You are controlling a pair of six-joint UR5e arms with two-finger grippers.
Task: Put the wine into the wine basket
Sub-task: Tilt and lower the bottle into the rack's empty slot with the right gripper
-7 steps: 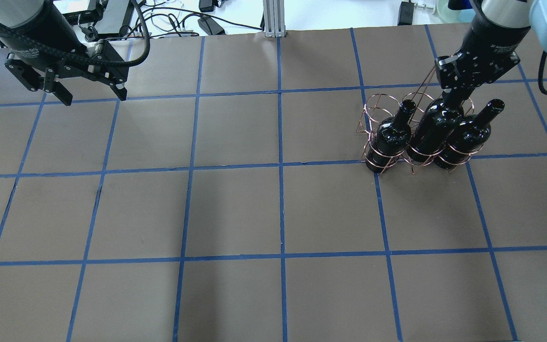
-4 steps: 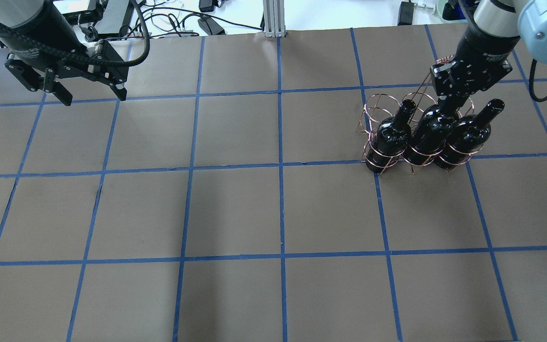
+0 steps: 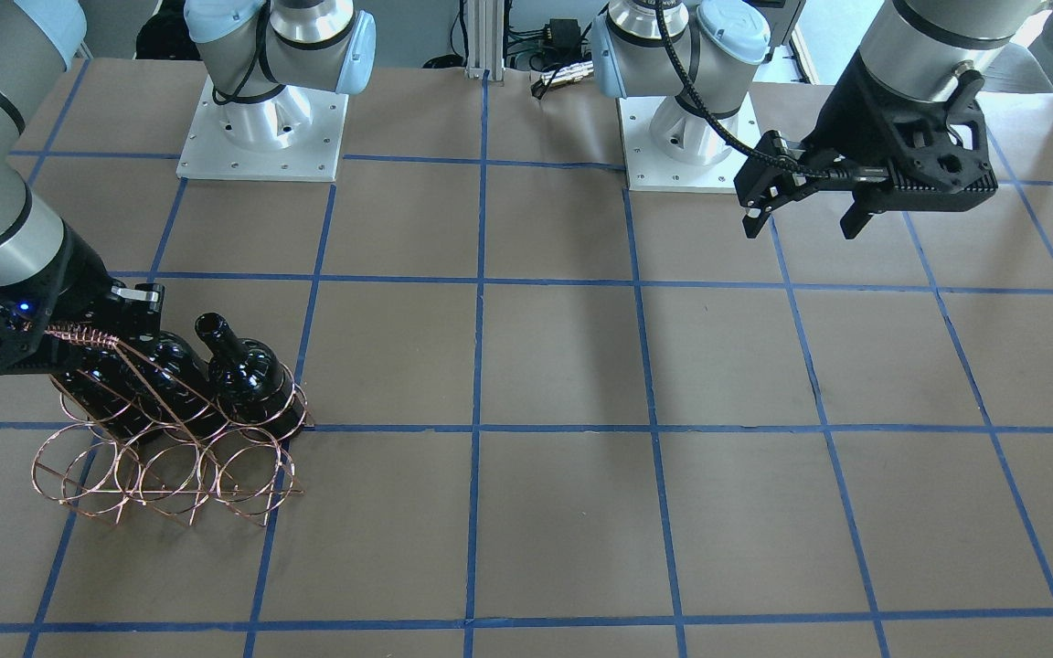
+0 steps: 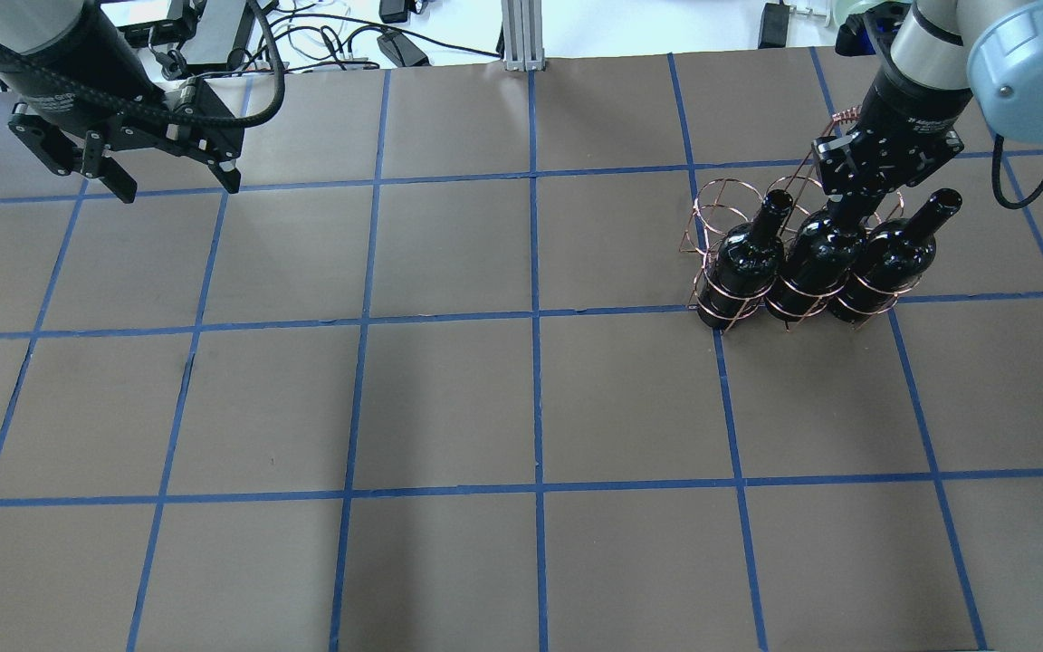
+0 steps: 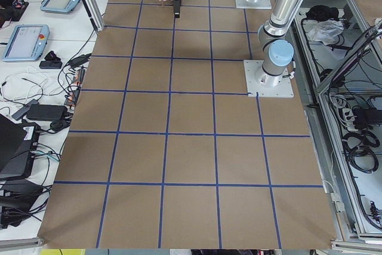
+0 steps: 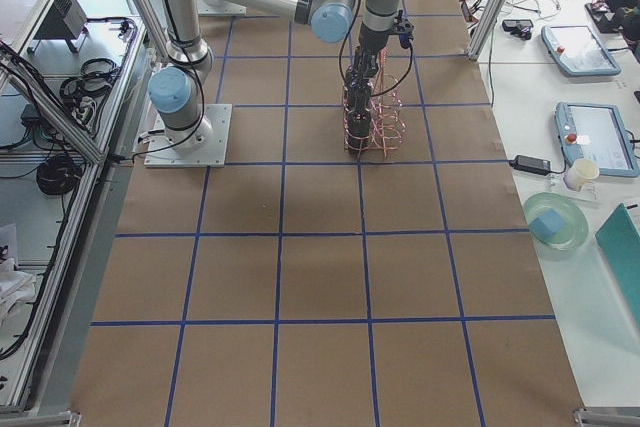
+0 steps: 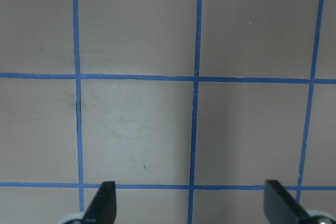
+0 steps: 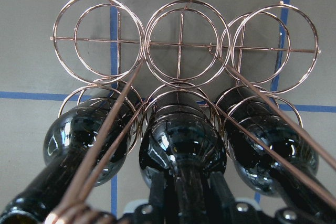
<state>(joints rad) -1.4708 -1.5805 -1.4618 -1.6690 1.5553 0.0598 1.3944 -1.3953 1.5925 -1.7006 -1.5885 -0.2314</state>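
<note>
The copper wire wine basket (image 4: 719,197) stands at the far right of the table, and it also shows in the front view (image 3: 161,475). Three near-black wine bottles stand in its row nearest the robot: one at the view's left (image 4: 748,258), one in the middle (image 4: 816,258) and one at the right (image 4: 893,254). My right gripper (image 4: 852,206) is shut on the middle bottle's neck. The right wrist view shows that bottle (image 8: 181,140) seated in the middle ring, with the far three rings (image 8: 181,51) empty. My left gripper (image 4: 180,188) is open and empty, far off over the table's left.
The basket's tall handle bar (image 3: 79,336) leans across the bottles, right beside my right gripper. Brown table paper with a blue tape grid (image 4: 535,317) covers the table. Cables and boxes (image 4: 340,36) lie beyond the far edge.
My right gripper has lowered the middle bottle deeper into its ring, so it now stands level with the two beside it. The left arm has not moved.
</note>
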